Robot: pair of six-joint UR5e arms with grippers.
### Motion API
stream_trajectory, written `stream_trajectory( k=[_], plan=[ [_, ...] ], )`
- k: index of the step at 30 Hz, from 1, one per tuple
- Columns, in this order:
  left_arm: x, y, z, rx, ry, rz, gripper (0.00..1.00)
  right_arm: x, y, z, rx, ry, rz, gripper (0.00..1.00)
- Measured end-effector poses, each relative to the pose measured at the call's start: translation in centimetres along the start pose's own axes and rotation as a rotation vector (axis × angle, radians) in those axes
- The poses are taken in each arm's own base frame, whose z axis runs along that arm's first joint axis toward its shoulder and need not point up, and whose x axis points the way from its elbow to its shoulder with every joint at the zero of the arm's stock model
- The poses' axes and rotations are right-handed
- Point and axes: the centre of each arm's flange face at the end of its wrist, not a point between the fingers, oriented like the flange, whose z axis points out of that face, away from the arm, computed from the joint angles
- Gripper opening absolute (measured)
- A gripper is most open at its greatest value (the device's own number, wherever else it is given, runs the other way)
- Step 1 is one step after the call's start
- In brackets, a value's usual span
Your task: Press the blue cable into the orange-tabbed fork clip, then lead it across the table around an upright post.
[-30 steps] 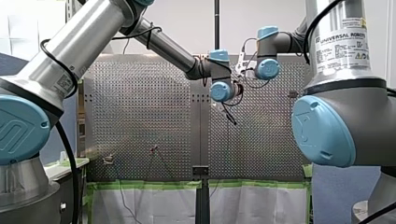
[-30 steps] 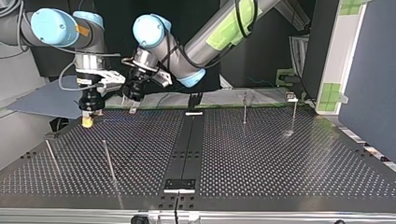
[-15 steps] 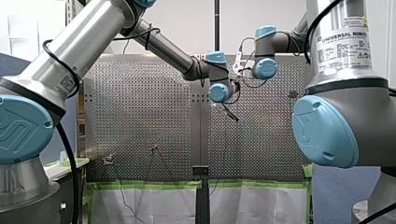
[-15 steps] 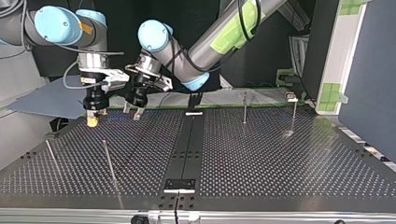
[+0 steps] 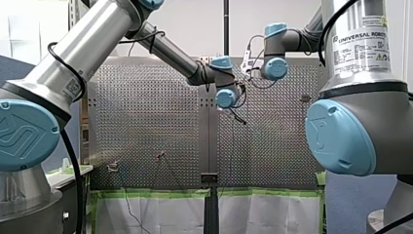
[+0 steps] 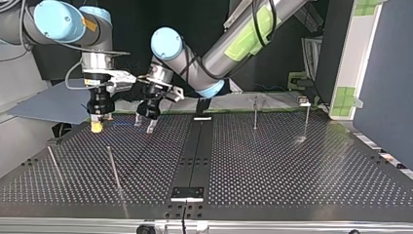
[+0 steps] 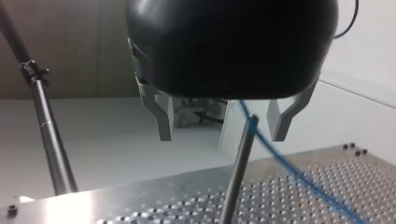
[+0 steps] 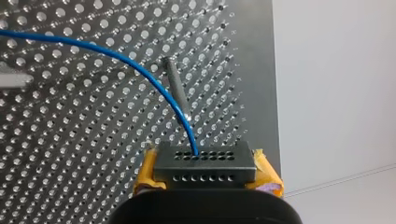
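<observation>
Cable (image 8: pixel 116 57) from my right pincer (image 6: pixel 97 126) across to my left pincer (image 6: pixel 144 125) just beside it.

Silver arms (image 5: pixel 97 39), pale-blue joint caps (image 5: pixel 336 136)

You can read one text for certain. In the front view, the white label (image 5: pixel 359 44) wrapped round my right arm (image 5: pixel 363 105) says "UNIVERSAL ROBOTS" in dark capitals. Below that heading the label has several lines of small print, and a few small signs (image 5: pixel 376 57) at its right end, all too small for you to read. A small sticker (image 5: pixel 69 87) on my left arm (image 5: pixel 92 36) also has print, which is too small to read as well.
</observation>
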Motion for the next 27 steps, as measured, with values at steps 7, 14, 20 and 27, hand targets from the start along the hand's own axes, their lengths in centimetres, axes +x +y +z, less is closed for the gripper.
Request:
stream_trajectory(
  k=[7,14,20,27],
  plan=[
    [-1.0,0.4,0.6,-0.001,-0.069,0.019,1.0,0.4,-0.4,-0.2,0.011,0.007,0.0,0.0],
    [-1.9,0.0,1.2,0.015,-0.14,0.051,1.0,0.5,-0.9,-0.3,0.02,0.007,0.0,0.0],
    [-3.8,-1.6,1.5,0.021,-0.214,0.072,1.0,0.6,-1.0,-0.4,0.021,0.012,-0.002,0.0],
    [-5.9,-2.7,1.0,-0.039,-0.255,0.136,0.84,0.8,-1.0,-0.3,0.023,0.02,0.003,0.0]
  ],
)
